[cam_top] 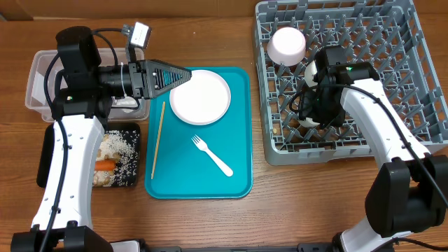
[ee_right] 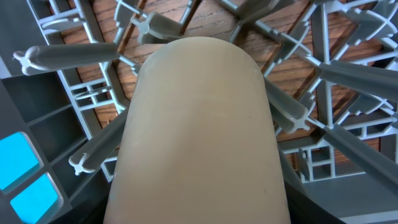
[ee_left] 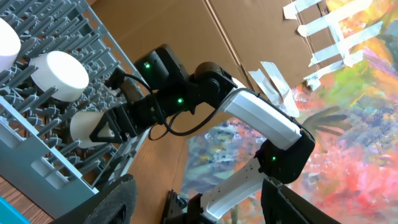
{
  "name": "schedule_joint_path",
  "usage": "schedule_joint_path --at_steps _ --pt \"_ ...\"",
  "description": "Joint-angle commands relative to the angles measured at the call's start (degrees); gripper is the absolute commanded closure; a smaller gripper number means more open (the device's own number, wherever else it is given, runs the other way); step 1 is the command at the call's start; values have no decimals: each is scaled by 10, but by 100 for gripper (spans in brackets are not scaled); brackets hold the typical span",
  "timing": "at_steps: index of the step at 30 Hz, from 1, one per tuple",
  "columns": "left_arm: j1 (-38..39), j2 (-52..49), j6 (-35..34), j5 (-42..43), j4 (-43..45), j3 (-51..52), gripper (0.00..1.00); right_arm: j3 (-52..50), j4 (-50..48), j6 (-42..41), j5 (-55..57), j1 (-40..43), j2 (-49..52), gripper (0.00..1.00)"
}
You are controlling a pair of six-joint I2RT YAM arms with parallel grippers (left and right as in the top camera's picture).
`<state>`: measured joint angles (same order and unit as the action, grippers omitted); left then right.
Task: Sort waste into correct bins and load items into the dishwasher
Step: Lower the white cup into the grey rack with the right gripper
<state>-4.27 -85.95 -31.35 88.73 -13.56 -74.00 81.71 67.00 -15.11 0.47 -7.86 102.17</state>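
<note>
Left gripper [cam_top: 187, 74], jaws wide and empty, is levelled sideways at the far-left rim of the round flat white plate [cam_top: 200, 96]. The plate lies flat on the teal plastic serving tray [cam_top: 238, 168], just right of and below the fingertips. The left arm is much the nearer. A grasp probably calls for pitching the fingers down onto the rim, since the tray floor leaves little room beneath it. Right gripper [cam_top: 316, 98] straddles a small white cup [ee_right: 199, 137] lying among the pegs of the grey lattice dish rack [cam_top: 280, 150]; whether it is clamped cannot be told.
</note>
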Motion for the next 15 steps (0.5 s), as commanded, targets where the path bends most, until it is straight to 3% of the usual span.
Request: schedule_joint_path --at_steps 1,5,15 --pt "-2 -2 14 -3 1 -7 34 -4 -3 2 10 0 -1 23" --pt "-2 -2 14 -3 1 -7 34 -2 -3 7 10 1 -1 11" --pt "-2 -2 14 -3 1 -7 36 114 58 21 10 1 -2 7"
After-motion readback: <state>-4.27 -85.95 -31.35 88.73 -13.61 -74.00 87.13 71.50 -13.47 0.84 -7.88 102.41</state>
